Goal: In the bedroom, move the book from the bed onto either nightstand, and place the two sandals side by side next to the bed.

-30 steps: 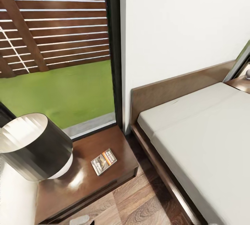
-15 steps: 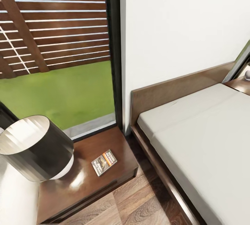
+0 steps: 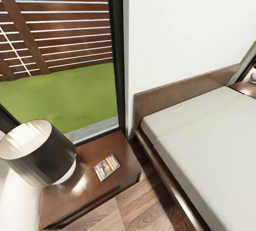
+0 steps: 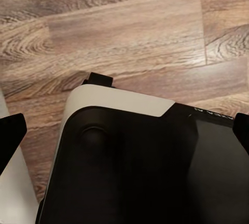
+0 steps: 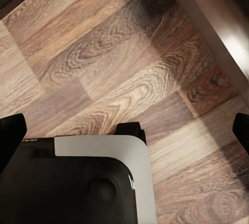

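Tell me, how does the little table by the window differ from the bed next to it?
The nightstand is glossy reddish-brown wood and mirrors the light; the bed has a matt pale-grey mattress in a dark-brown frame. The nightstand carries a book and a lamp; the mattress lies bare. The bed is far larger. Both sit low on the plank floor.

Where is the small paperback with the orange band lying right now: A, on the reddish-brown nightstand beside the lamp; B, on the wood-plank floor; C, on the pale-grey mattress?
A: the small paperback lies flat on the reddish-brown nightstand, near the black-shaded lamp.
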